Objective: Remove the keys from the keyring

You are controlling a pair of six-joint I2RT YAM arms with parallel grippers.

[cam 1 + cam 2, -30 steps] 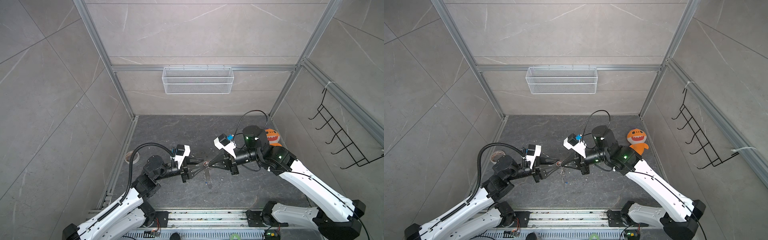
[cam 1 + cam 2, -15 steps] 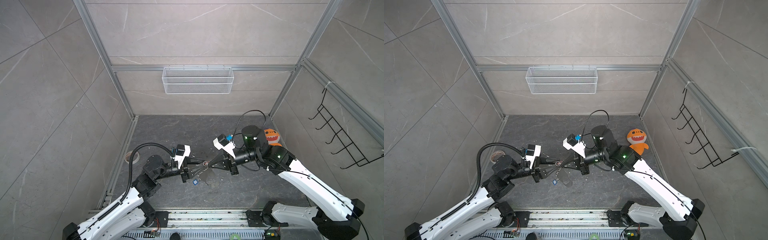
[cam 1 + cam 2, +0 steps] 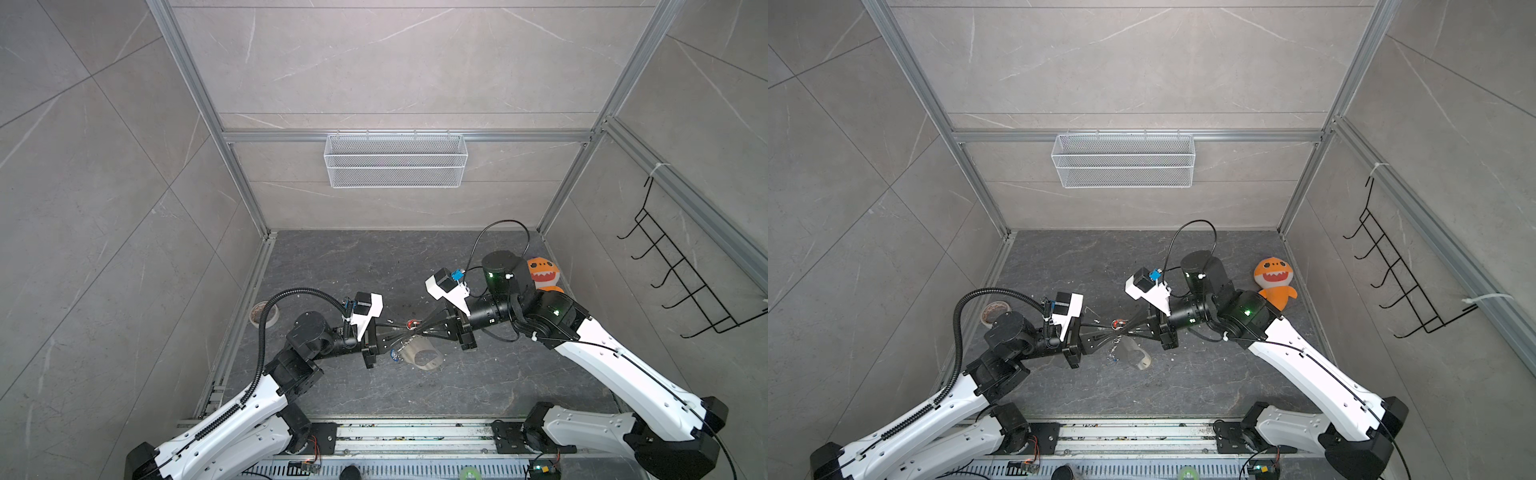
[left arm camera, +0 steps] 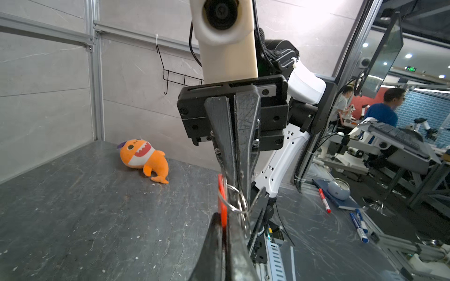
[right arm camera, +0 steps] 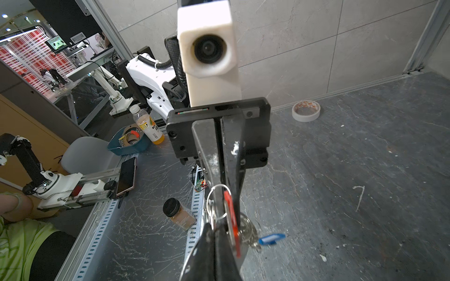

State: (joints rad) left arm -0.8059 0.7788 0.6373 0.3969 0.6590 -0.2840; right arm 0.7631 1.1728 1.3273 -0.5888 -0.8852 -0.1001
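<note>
Both grippers meet tip to tip above the middle of the dark floor. My left gripper is shut on the red tag of one of the keys. My right gripper is shut on a silver ring at the edge of the keyring. Its flat grey plate hangs tilted just below the fingers. The blue tag of the other key dangles from the plate's rings. The metal blades of the keys are too small to make out.
An orange shark plush lies at the back right of the floor. A tape roll sits by the left wall. A wire basket hangs on the back wall and a black hook rack on the right wall.
My left gripper has shut on the red tag. The keyring plate has swung from hanging straight down to a tilt. The right gripper stayed shut.
</note>
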